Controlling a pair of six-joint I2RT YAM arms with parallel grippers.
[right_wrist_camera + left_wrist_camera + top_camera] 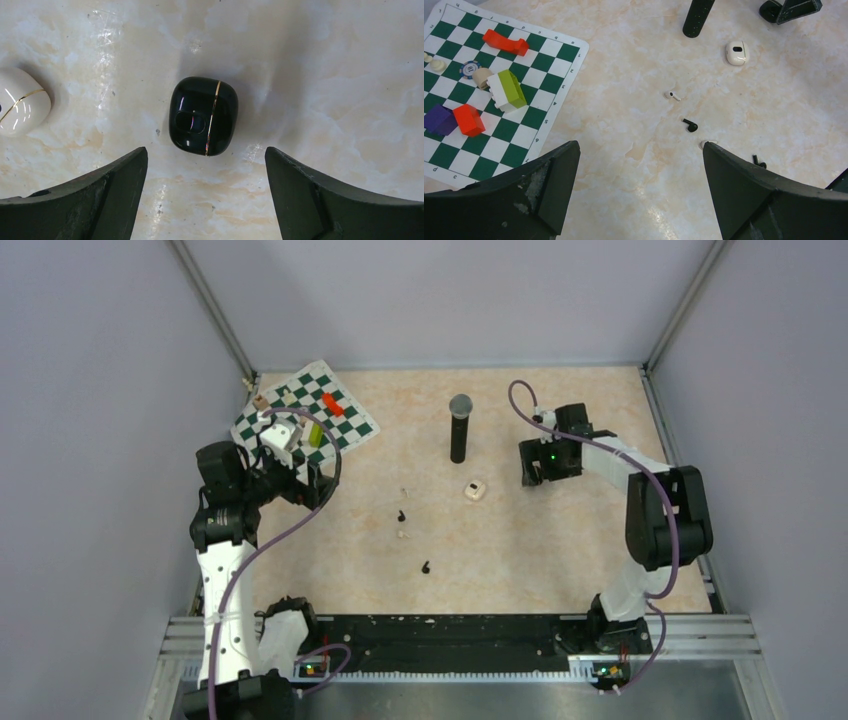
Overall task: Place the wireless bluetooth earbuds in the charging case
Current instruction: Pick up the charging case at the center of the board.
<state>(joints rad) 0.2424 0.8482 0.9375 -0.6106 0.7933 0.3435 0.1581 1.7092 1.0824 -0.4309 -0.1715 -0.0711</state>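
Lowest in the overhead frame, just below centre, a black earbud (pixel 426 567) lies loose on the worktop (pixel 560 560). Above it a whitish earbud (pixel 403 534), a second black earbud (pixel 402 514) and a second whitish earbud (pixel 404 492) trail upward, all apart and none in a case. Centre left, the left hand (pixel 639 150) hangs spread wide and empty, angled toward this trail, likely placed to pick buds up. Right of the topmost bud sits the white case (pixel 476 490). Farther right, the right hand (pixel 206 150) hovers with fingers parted and nothing held, apparently lined up to take the black case (pixel 203 116). Overhead, that case is hidden beneath the hand. The right wrist view shows it, lid shut along a gold seam, midway between the fingers. The left wrist view shows the buds' stems, too small to make out overhead. Farthest, upper centre, stands a microphone (pixel 459 428); upper left lies a checkered mat (pixel 350 425) with blocks (pixel 333 404), neither needed.
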